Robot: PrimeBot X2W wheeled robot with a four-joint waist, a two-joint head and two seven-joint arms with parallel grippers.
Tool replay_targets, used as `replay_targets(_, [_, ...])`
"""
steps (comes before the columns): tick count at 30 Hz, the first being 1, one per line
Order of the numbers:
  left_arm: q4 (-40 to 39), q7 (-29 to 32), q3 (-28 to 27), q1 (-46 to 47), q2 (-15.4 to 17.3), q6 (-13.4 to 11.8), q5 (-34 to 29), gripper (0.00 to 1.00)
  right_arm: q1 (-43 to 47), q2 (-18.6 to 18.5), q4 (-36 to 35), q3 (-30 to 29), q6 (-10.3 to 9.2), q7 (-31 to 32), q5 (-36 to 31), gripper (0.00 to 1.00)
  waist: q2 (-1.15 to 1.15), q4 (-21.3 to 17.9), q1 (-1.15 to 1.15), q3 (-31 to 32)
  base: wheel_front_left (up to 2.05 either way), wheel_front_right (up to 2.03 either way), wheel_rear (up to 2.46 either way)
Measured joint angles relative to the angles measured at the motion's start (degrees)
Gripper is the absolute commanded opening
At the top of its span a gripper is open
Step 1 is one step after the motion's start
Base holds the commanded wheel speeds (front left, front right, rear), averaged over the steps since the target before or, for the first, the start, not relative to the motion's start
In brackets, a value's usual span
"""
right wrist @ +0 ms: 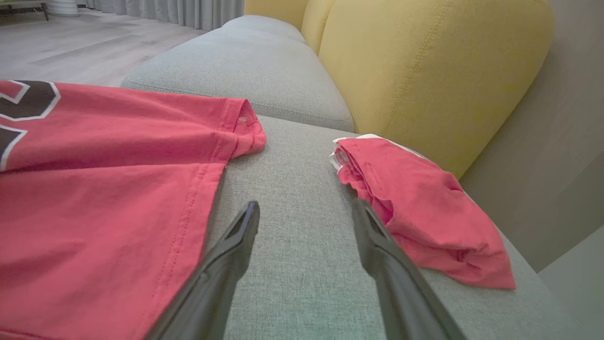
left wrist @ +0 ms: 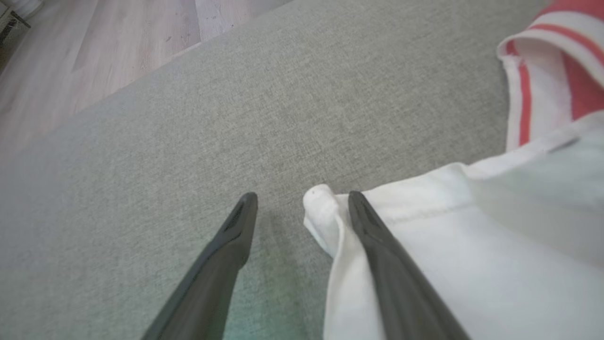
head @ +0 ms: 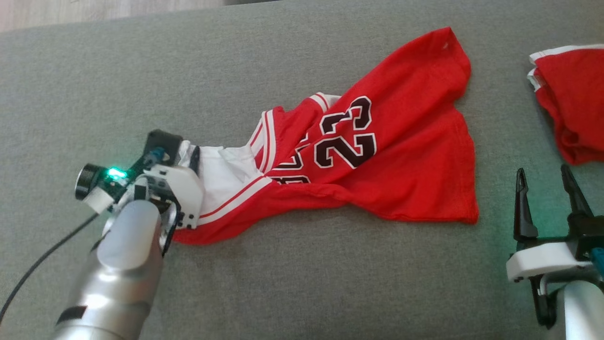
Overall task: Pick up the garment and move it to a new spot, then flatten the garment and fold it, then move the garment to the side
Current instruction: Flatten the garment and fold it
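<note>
The garment (head: 377,156), a red jersey with a black number 23 and a white end, lies crumpled and stretched across the grey sofa seat (head: 292,283). My left gripper (head: 172,148) is at the garment's white left end. In the left wrist view this gripper (left wrist: 303,197) is open; a rolled white corner (left wrist: 318,208) of the garment (left wrist: 472,245) sits between the fingers, and the right finger rests over the cloth. My right gripper (head: 542,171) stands open above bare seat, right of the garment's hem (right wrist: 94,189), fingers (right wrist: 306,205) holding nothing.
A second red garment (head: 571,99), bunched, lies at the far right of the seat (right wrist: 415,203), next to a yellow back cushion (right wrist: 424,71). Wooden floor (left wrist: 94,52) lies beyond the seat's far edge. Bare seat stretches in front of and left of the jersey.
</note>
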State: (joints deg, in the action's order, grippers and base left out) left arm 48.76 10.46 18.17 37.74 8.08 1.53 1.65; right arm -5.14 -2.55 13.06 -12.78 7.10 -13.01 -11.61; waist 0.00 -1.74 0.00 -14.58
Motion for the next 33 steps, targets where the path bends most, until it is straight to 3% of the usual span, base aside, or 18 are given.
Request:
replay_targets(7, [5.3, -0.3, -1.3, 2.0, -0.1, 1.6, 2.9, 1.0, 0.2, 0.0, 0.0, 0.6, 0.0, 0.0, 0.4, 1.0, 0.0, -0.8, 0.0, 0.6, 0.0, 0.0, 0.0])
replay_targets(10, [6.4, -0.5, -1.3, 2.5, -0.3, 2.1, 3.3, 0.62, 0.5, 0.0, 0.0, 0.5, 0.0, 0.5, 0.5, 1.0, 0.0, -0.7, 0.0, 0.7, 0.0, 0.0, 0.0])
replay_targets(12, [7.3, -1.0, -1.2, 2.7, -0.8, 2.6, 3.7, 0.13, 0.9, 0.0, 0.0, 0.3, 0.0, 0.5, 0.4, 1.0, 0.0, -0.6, 0.0, 1.0, 0.0, 0.0, 0.0])
replay_targets(13, [7.8, -1.4, -1.1, 2.9, -1.1, 2.6, 3.9, 0.0, 1.1, 0.0, 0.0, 0.3, 0.0, 0.5, 0.4, 1.0, 0.0, -0.5, 0.0, 1.1, 0.0, 0.0, 0.0])
replay_targets(18, [8.3, -6.7, -1.0, 2.8, -1.2, 3.0, 4.5, 0.0, 1.3, 0.0, 0.6, 1.5, 0.0, 0.6, 1.4, 1.0, 0.0, 0.5, 0.0, 2.3, 0.0, 0.0, 0.0])
replay_targets(26, [1.1, -20.1, -1.5, 2.9, -0.5, 4.5, 6.9, 0.0, 6.4, 0.1, 3.5, 7.6, 0.0, 3.3, 8.3, 1.0, 0.0, 3.2, 0.0, 4.4, 0.0, 0.0, 0.0])
replay_targets(33, [-3.9, -23.2, -1.4, 2.3, 2.3, 5.1, 7.9, 0.0, 10.8, 0.0, 3.2, 13.2, 0.0, 4.0, 11.1, 1.0, 0.0, 5.1, 0.0, 5.7, 0.0, 0.0, 0.0])
